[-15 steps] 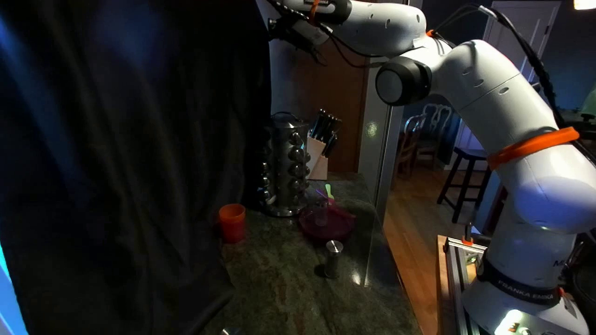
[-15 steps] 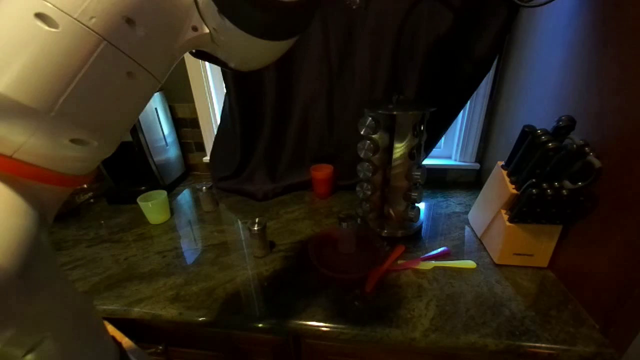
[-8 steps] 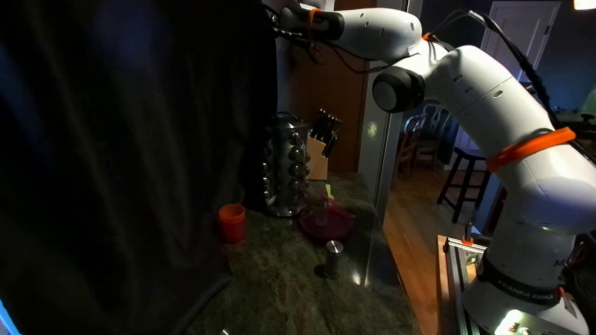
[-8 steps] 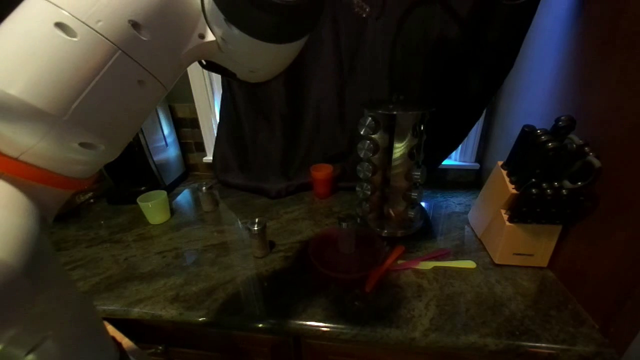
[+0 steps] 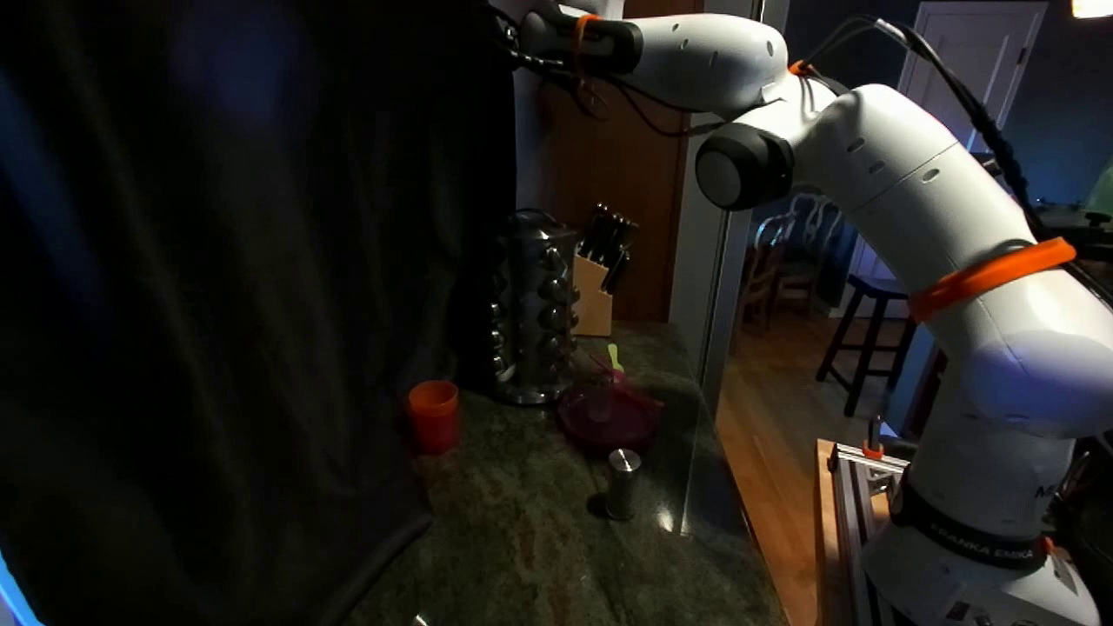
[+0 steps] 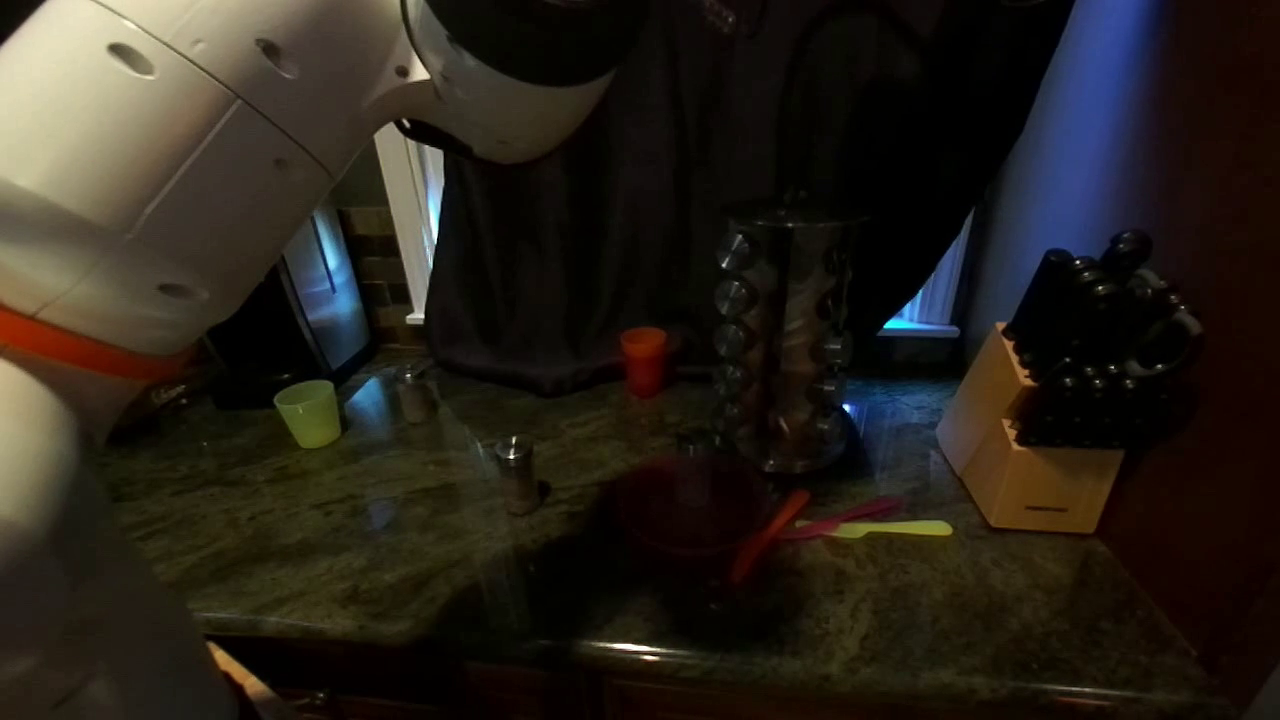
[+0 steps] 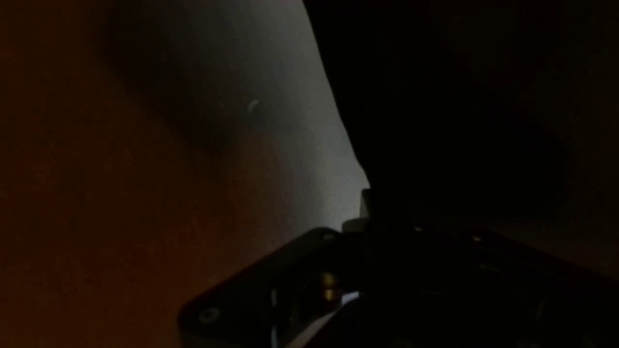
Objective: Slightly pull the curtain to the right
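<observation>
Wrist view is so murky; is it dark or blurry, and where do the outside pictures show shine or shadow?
Wrist view: both, the curtain near solid black, the grey wall soft, perhaps out of focus; in an exterior view: glare along the front edge of the counter, deep shadow in front of the dark red dish; in an exterior view: a glint beside the metal-topped shaker.

Gripper: black. Curtain, at the fingers: near-black, faint blue sheen. Arm, behind the fingers: white, orange bands. Below the fingers: counter, mottled green and brown; 1 orange-red cup; 1 lime-yellow cup; 3 utensils, orange, magenta and yellow; dish, dark plum; spice rack, silver; knife block, pale tan, black handles.
</observation>
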Robot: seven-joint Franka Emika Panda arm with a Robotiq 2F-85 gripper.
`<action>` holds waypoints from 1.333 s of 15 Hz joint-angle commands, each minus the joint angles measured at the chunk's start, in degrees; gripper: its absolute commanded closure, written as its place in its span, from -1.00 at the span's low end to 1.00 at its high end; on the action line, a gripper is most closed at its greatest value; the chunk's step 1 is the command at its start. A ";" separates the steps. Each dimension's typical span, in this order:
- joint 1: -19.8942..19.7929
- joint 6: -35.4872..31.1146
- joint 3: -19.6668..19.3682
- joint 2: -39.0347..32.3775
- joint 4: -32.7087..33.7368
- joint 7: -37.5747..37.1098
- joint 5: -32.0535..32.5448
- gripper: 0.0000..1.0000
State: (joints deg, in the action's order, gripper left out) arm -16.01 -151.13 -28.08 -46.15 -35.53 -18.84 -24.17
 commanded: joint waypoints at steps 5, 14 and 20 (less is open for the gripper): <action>3.07 -10.01 -15.45 -7.06 1.03 -22.31 4.96 0.99; 7.55 -10.37 -28.18 -9.86 0.85 -33.40 3.55 0.02; 9.67 0.09 -19.64 -3.41 -0.99 -11.80 4.65 -0.88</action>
State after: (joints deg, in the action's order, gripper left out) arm -7.71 -158.00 -49.84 -53.71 -35.09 -39.35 -20.74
